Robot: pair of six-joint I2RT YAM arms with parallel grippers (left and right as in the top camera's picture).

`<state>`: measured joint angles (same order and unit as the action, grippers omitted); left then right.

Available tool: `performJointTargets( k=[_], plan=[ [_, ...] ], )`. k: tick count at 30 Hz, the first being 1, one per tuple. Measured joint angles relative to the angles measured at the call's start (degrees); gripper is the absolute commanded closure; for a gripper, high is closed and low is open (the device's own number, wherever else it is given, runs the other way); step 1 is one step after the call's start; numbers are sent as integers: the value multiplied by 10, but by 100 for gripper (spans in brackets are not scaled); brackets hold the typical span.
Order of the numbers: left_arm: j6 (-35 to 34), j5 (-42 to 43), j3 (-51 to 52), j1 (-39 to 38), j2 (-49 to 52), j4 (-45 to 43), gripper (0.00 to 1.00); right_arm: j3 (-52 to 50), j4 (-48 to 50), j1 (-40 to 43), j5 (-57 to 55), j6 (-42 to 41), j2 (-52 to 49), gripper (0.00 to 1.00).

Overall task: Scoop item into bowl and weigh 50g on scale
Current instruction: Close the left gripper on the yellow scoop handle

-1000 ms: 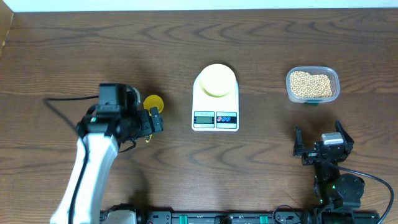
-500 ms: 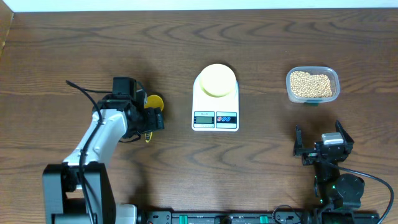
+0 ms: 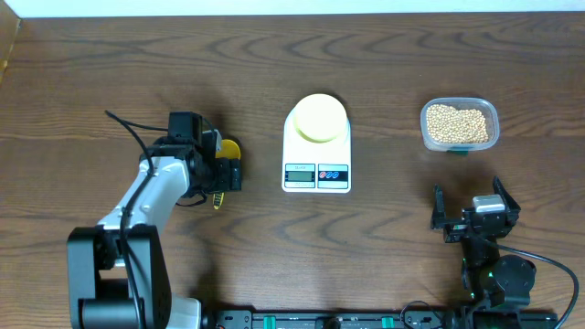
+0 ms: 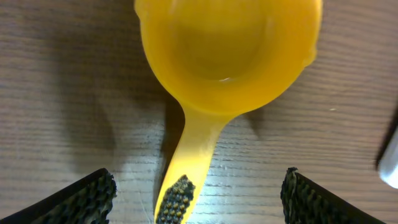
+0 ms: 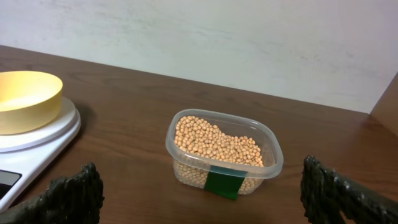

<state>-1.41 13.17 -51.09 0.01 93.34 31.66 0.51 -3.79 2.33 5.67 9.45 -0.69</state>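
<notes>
The small round beige-tan beans point(image 5: 214, 146) are sitting in the clear rectangular plastic tub point(image 5: 224, 182) at the table's far right. They are well apart from the small round pale yellow bowl point(image 3: 317, 117), which is resting empty on the white rectangular digital kitchen scale point(image 3: 317, 157). Left of the scale, the bright yellow long-handled plastic scoop point(image 4: 227, 56) is lying on the brown wooden table point(image 3: 110, 73), cup up and empty.

We are hovering the left gripper point(image 4: 198, 198) over the scoop's handle with its fingers spread wide, one on each side and neither touching. The right gripper point(image 5: 205, 196) is waiting near the tub, likewise released and holding nothing.

We are judging the step in hand to be picking up the scoop. To do it well, we are aiming to centre the handle between the pads. We are also aiming to come down low enough to clamp its sides squarely near the dark dotted patch, keeping the cup level.
</notes>
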Motion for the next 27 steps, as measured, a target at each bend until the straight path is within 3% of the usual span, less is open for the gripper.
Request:
performJointTargets(
  k=[5, 10, 13, 19, 27],
  plan=[
    [17, 1, 0, 0, 19, -7, 13, 0, 0, 0, 0, 0, 0, 1],
    [34, 6, -1, 0, 35, -14, 32, 0, 0, 0, 0, 0, 0, 1],
    [40, 8, -3, 0, 40, -19, 34, 0, 0, 0, 0, 0, 0, 1],
    [45, 24, -4, 2, 43, -30, 52, 0, 0, 0, 0, 0, 0, 1],
    [46, 35, -4, 2, 46, -31, 59, 0, 0, 0, 0, 0, 0, 1]
  ],
)
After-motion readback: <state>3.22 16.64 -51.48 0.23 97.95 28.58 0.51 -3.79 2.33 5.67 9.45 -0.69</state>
